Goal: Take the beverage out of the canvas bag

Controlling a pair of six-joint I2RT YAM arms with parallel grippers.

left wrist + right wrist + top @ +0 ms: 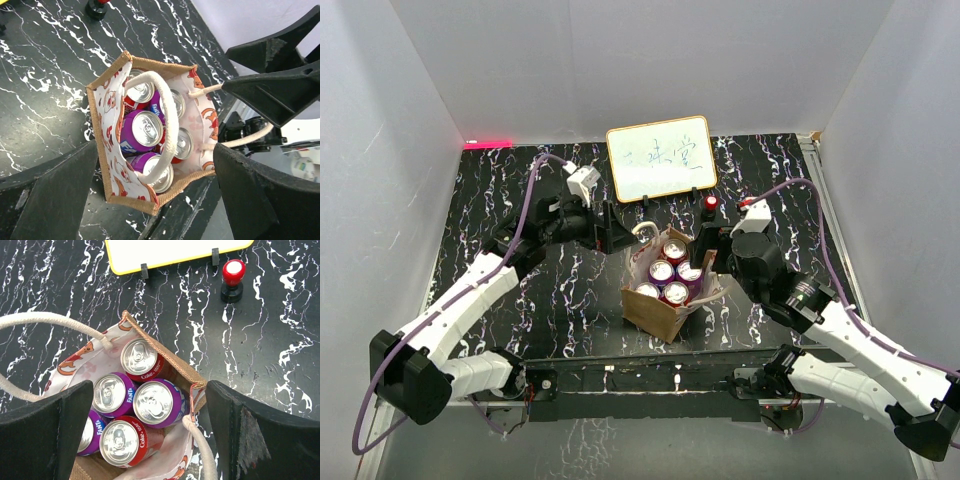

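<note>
Canvas bag (pixel 655 312) of beverage cans (pixel 663 271) standing between two spread end effectors.

The bag stands upright near the middle of the black marbled counter (pixel 500 300), mouth open upward, just in front of the white framed board (pixel 660 157) and near a red-topped black knob (pixel 711 204). Inside stand five cans, all upright: two red Coke cans (pixel 141 359) and three purple Fanta cans (pixel 112 393). One pale rope handle (pixel 167 125) arches across the mouth. The left end effector (pixel 610 228) hangs beside the bag's far left corner, fingers (pixel 50 200) spread wide and gripping nothing. The right end effector (pixel 707 248) hangs at the bag's right rim, fingers (pixel 260 435) likewise spread wide above the cans, holding nothing.
</note>
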